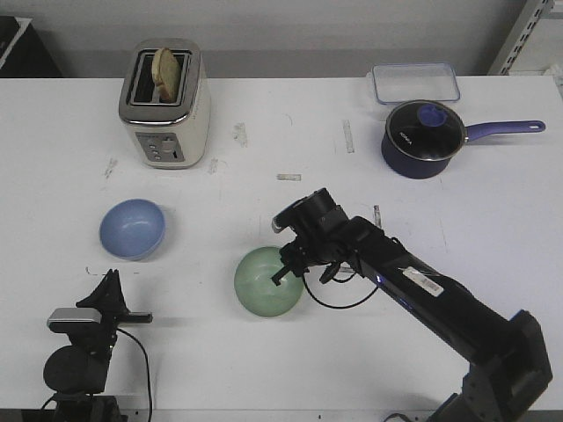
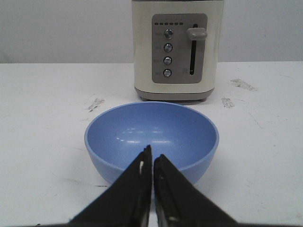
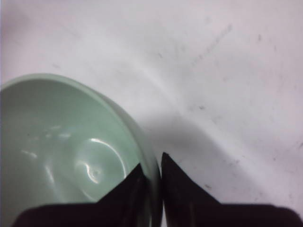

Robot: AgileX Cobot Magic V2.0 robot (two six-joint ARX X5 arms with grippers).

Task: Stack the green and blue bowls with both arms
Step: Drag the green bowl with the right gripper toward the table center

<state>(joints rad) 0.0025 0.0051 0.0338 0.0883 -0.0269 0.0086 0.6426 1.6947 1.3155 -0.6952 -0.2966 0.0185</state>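
Near mid-table, green bowl point(image 1: 269, 281) upright, right gripper point(image 1: 291, 267) clamped on its right rim: one finger inside, one outside, wall pinched between, clear enough in the right wrist view point(image 3: 71, 151). Blue bowl point(image 1: 132, 229) sat well to the left, upright, apart from the green one, toaster point(image 1: 165, 104) behind it with bread point(image 1: 166, 66) poking out. Left gripper point(image 1: 107, 283) parked low at the near left edge, jaws pressed together on nothing, tips aimed at the blue bowl point(image 2: 151, 139) but short of it, not touching. Saucepan point(image 1: 425, 136) and clear tub point(image 1: 415, 82) way off at far right.
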